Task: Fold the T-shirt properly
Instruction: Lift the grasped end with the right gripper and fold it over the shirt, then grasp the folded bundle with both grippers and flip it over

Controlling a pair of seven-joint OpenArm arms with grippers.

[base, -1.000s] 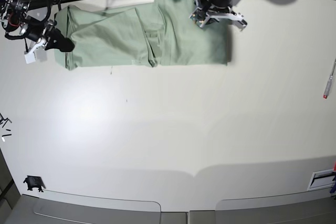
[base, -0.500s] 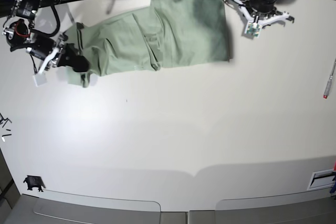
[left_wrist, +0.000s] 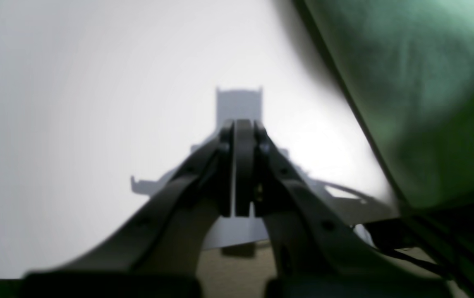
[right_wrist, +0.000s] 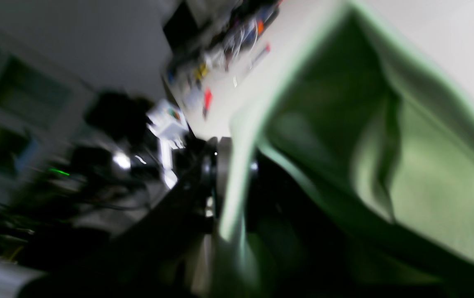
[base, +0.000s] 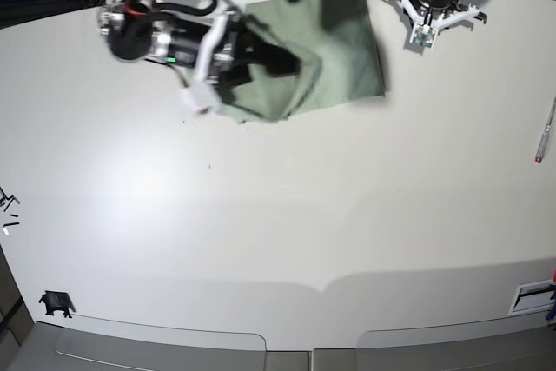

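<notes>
The pale mint-green T-shirt (base: 347, 49) lies at the back of the white table (base: 278, 215), its left part lifted and carried over the rest. My right gripper (base: 289, 62) hangs above the shirt's middle, shut on a pale hem of the T-shirt (right_wrist: 386, 157); the right wrist view is blurred, with the right gripper (right_wrist: 231, 165) clamped on that hem. My left gripper (base: 432, 16) is off the shirt's back right corner. In the left wrist view the left gripper (left_wrist: 243, 132) is shut on nothing above bare table, and the T-shirt (left_wrist: 419, 82) is to its right.
A red-tipped pen (base: 545, 132) lies at the table's right edge. A small black clip (base: 55, 303) sits front left, with small dark bits (base: 9, 210) at the left edge. A white tray (base: 532, 295) is at the front right. Cables and arm bases line the back edge.
My right gripper swept from the shirt's left end far to the right, pulling that end up and over the rest. My left gripper left the shirt and now stays at the back right.
</notes>
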